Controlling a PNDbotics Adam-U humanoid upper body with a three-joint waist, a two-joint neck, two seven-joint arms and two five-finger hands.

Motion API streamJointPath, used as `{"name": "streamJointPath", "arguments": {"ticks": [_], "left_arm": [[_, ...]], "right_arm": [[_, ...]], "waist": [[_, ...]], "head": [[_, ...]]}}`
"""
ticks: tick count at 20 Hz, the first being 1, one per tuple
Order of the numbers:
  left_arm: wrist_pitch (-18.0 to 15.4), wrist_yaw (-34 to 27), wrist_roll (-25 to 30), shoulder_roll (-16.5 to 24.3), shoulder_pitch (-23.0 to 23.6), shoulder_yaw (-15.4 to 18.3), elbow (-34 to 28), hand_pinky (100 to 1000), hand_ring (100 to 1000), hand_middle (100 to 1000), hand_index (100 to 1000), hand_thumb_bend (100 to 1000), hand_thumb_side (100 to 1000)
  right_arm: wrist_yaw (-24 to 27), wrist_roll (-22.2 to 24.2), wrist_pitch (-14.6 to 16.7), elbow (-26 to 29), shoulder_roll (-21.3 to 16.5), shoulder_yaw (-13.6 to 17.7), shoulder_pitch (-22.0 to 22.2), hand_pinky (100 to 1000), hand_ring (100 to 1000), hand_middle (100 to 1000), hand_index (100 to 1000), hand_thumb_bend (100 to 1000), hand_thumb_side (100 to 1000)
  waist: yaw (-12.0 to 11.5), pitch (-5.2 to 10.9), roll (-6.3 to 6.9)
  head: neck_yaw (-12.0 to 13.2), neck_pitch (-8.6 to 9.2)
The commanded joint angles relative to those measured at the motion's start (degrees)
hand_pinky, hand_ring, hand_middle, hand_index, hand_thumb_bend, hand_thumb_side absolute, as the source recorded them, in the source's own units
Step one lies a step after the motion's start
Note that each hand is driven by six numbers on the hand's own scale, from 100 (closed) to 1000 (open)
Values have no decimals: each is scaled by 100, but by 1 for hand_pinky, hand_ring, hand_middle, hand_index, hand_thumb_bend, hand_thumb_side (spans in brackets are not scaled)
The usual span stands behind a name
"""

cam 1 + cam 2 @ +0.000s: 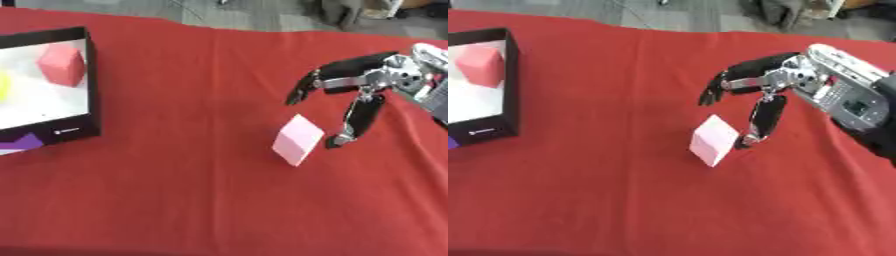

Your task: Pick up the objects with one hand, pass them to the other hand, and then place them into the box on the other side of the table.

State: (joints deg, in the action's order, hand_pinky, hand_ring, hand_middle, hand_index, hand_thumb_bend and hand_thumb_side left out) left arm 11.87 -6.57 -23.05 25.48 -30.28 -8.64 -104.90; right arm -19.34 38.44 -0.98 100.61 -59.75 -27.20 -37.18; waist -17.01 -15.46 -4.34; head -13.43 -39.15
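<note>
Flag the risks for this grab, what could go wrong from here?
The pale pink cube sits flat on the cloth, with the right hand open just beside it: a nudge from the fingers could push it away. The box sits far across the table, so a handover drop seems possible.

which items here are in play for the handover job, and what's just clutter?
In play:
pink cube, flat on the cloth
right hand, fingers spread by the cube
box, holding a red cube and something yellow

Clutter:
red tablecloth only
</note>
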Motion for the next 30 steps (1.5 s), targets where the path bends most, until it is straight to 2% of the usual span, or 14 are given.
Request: {"name": "streamJointPath", "arguments": {"ticks": [1,4,11,20,30], "left_arm": [[3,4,-22,50,-51,38,-97,789,540,715,701,100,791],[7,4,-25,37,-50,38,-104,790,539,714,700,100,790],[12,-6,-29,13,-53,31,-116,793,539,714,697,100,789],[10,-15,-30,0,-11,38,-117,797,540,717,697,100,789],[4,-25,-26,-42,-17,33,-139,800,540,717,695,100,787]], "right_arm": [[-144,-319,-52,-39,-90,-16,-10,889,841,779,874,493,108],[-219,-430,-19,-112,-50,-102,15,888,839,776,871,492,106],[-247,-372,105,-297,54,-222,-15,889,840,777,865,495,100],[-269,-192,239,-408,99,-198,-64,895,851,789,868,487,100],[-359,-122,363,-773,374,-449,-170,892,846,773,852,490,100]], "waist": [[-17,71,43],[-29,61,53],[-42,45,65],[-36,34,63],[-48,19,77]], "head": [[-21,-1],[-31,2],[-40,1],[-37,10],[-56,30]]}}
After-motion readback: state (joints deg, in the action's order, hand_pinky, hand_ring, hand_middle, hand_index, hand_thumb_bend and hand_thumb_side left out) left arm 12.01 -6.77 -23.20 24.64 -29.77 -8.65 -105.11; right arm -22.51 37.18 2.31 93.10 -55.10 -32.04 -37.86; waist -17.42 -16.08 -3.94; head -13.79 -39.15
